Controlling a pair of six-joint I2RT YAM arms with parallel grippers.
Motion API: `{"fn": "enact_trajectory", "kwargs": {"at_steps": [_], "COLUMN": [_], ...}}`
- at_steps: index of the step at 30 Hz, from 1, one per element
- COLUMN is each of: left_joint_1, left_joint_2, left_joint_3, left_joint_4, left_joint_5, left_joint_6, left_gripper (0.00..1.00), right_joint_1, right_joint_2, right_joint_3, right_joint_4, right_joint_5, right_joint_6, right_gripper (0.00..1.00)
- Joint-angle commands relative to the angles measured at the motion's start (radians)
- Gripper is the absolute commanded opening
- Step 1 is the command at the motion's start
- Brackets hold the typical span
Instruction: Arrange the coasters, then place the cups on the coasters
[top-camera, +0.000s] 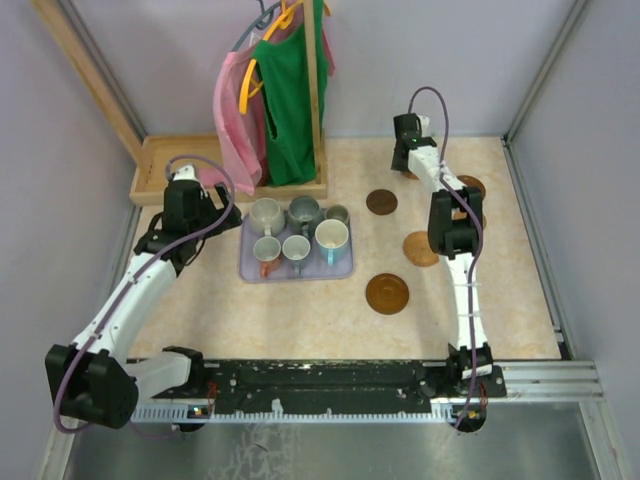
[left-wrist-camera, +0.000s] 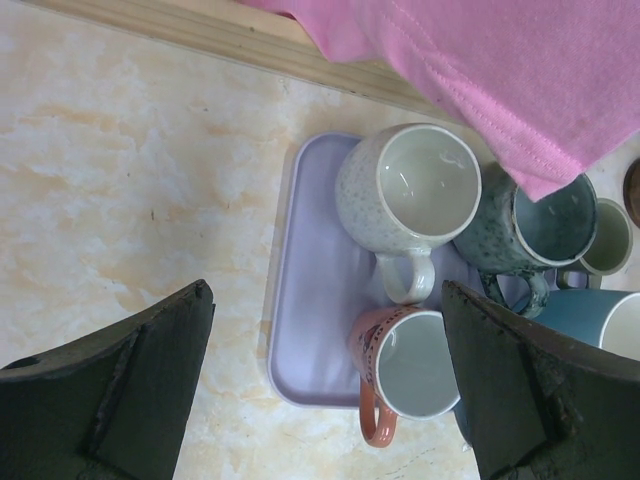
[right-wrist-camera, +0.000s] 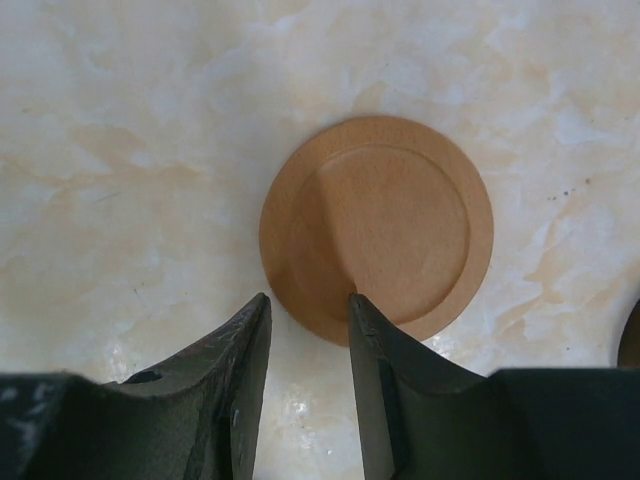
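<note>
My right arm (top-camera: 455, 225) covers part of two coasters (top-camera: 415, 250) from above. Pink cloth (left-wrist-camera: 500, 70) hides part of one cup (left-wrist-camera: 545, 225); the blue cup (left-wrist-camera: 600, 315) runs off the edge. Another coaster (right-wrist-camera: 632, 345) barely shows at my right camera's edge.

No writing, label or number is legible, though tiny print could be blurred.

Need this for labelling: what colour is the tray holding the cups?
Pale lavender; the tray shows best in the left wrist view.
</note>
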Motion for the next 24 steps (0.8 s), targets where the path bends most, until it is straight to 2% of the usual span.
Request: {"fn": "enact_trajectory", "kwargs": {"at_steps": [1, 18, 24], "left_joint_1": [-0.003, -0.003, -0.003], "left_joint_2": [0.016, 0.053, 0.043], "left_joint_3": [0.043, 0.052, 0.045], "left_joint_4": [0.002, 0.004, 0.005], "left_joint_5": [-0.025, -0.014, -0.007], "left_joint_6": [0.011, -0.019, -0.020], "left_gripper": [1.00, 1.00, 1.00], "right_joint_1": [-0.030, -0.066, -0.067], "right_joint_2": [0.013, 0.016, 0.019], "right_joint_3": [0.104, 0.049, 0.021], "right_joint_4": [-0.016, -0.025, -0.081], "right_joint_5": [-0.006, -0.053, -0.090], "right_joint_6": [-0.003, 0.002, 0.005], "right_gripper": [0.38, 0.38, 0.38]}}
